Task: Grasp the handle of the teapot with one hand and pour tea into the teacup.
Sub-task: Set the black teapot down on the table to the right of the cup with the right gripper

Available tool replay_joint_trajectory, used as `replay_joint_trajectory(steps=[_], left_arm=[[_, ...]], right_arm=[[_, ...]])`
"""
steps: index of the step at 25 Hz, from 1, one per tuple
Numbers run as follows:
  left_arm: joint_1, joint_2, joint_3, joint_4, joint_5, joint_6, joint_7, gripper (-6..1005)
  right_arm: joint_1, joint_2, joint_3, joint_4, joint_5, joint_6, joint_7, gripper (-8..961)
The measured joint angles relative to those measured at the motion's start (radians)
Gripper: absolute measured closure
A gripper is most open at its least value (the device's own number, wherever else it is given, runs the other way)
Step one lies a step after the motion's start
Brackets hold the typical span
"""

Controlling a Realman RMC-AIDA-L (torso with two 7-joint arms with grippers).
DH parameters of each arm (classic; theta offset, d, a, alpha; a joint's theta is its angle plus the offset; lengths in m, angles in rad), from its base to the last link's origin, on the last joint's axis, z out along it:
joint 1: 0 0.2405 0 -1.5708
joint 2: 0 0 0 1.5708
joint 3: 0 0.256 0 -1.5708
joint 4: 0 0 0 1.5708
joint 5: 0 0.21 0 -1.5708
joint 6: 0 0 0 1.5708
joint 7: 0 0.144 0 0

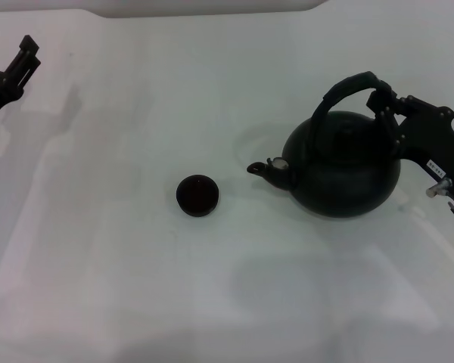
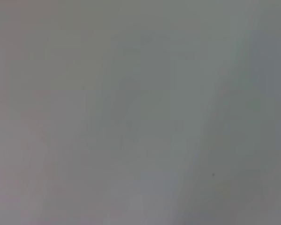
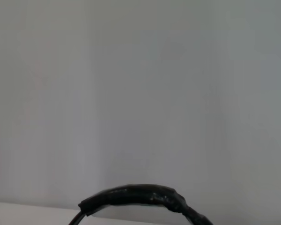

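Observation:
The round matte black teapot (image 1: pixel 344 170) stands upright on the white table (image 1: pixel 136 287) at the right, its short spout (image 1: pixel 266 171) pointing toward the left. Its thick black arched handle (image 1: pixel 346 87) rises over the lid, and a piece of the handle (image 3: pixel 136 197) also shows in the right wrist view. My right gripper (image 1: pixel 381 100) reaches in from the right and is shut on the right end of the handle. The small black teacup (image 1: pixel 197 195), dark reddish-brown inside, sits on the table left of the spout, apart from the pot. My left gripper (image 1: pixel 24 57) is parked at the far left.
The white table stretches around the pot and cup with only faint creases and shadows on it. The left wrist view shows only a plain grey-white surface.

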Motion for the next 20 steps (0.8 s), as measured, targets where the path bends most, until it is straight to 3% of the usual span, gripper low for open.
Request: replay_joint_trajectory(steps=[17, 20], left_arm=[[-0.001, 0.0, -0.002, 0.0, -0.003, -0.01, 0.0, 106], [-0.001, 0.0, -0.002, 0.0, -0.003, -0.013, 0.0, 106]], right_arm=[[0.005, -0.003, 0.0, 0.006, 0.003, 0.02, 0.021, 833], [0.005, -0.003, 0.001, 0.002, 0.003, 0.033, 0.033, 748]])
